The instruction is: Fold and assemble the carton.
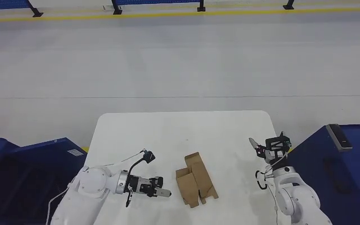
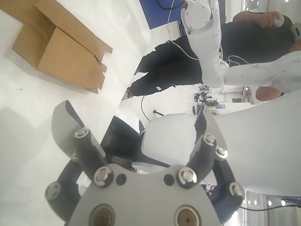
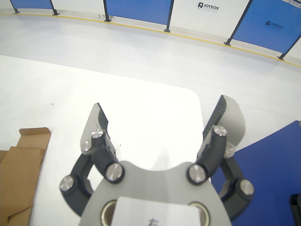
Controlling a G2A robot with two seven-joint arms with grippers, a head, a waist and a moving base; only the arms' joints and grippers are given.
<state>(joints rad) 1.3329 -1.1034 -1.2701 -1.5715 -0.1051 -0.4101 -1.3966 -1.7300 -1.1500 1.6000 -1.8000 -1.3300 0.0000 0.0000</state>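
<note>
A flattened brown carton [image 1: 196, 179] lies on the white table [image 1: 169, 135] near its front edge, flaps spread and partly overlapping. It also appears in the left wrist view as the carton [image 2: 58, 41] and at the edge of the right wrist view as the carton [image 3: 21, 165]. My left gripper [image 1: 163, 192] hovers just left of the carton, pointing at it, open with nothing between its fingers [image 2: 68, 123]. My right gripper [image 1: 269, 147] hangs over the table's right edge, well apart from the carton, open and empty, its ribbed fingers [image 3: 100, 116] spread wide.
Blue bins stand beside the table on the left [image 1: 34, 163] and on the right [image 1: 332, 163]. The table's back half is bare white surface. A person in black [image 2: 178, 55] stands behind the robot in the left wrist view.
</note>
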